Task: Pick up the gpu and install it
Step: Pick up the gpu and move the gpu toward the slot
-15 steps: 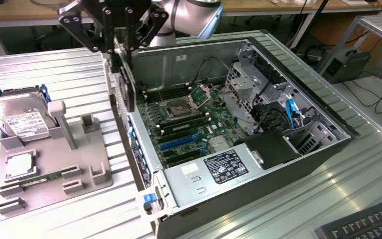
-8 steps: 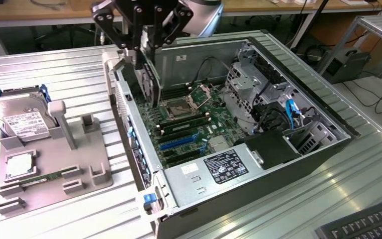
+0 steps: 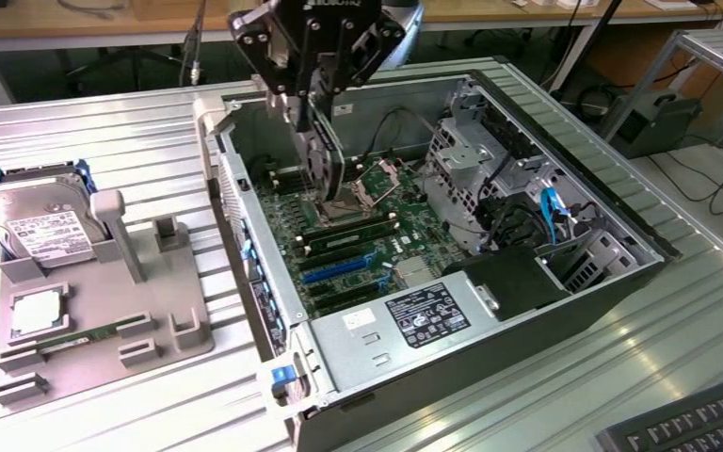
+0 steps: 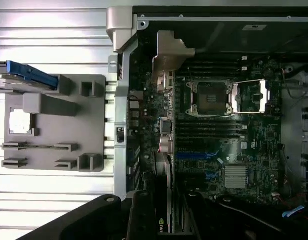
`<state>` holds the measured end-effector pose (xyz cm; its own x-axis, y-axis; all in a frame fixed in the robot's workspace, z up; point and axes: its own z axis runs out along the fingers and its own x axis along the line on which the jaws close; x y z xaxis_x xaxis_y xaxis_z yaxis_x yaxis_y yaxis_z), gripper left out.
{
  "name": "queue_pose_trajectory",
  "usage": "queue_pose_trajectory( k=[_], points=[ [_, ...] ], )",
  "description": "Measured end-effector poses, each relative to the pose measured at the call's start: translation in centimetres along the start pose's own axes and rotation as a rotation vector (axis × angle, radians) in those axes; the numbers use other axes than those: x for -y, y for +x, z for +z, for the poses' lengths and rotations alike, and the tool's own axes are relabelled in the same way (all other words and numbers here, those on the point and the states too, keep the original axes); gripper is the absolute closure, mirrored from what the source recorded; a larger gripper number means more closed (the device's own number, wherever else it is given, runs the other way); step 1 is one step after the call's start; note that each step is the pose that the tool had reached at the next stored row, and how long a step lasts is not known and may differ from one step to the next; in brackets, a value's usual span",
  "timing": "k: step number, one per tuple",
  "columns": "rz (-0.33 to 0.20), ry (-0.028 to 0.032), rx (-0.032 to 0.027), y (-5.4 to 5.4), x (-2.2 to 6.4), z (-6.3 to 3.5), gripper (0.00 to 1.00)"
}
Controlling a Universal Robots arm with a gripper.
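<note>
- Gripping the gpu (image 3: 324,165) by its top edge, my gripper (image 3: 316,89) holds it upright so its connector edge faces the motherboard (image 3: 399,226).
- It hangs above the motherboard, near the CPU socket (image 4: 211,97), unseated.

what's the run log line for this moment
end effector: shut on gpu | gpu: upright, inside open case, over motherboard | blue slots: empty

Gripper (image 3: 313,113) body cut off at the exterior view's upper edge. Gpu (image 3: 328,165) clamped edge-on, fan face visible in the exterior view; lower end lost against motherboard (image 3: 361,235). Keyboard (image 3: 700,424) clipped at corner. Power supply label (image 3: 425,315) print too small.
</note>
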<state>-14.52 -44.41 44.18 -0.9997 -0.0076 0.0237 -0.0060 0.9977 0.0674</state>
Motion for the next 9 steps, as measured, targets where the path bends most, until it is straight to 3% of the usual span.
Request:
queue_pose_trajectory(
  k=[9],
  points=[
    [0.001,0.0001,-0.0118,-4.5,0.13,1.38,0.74]
  ],
)
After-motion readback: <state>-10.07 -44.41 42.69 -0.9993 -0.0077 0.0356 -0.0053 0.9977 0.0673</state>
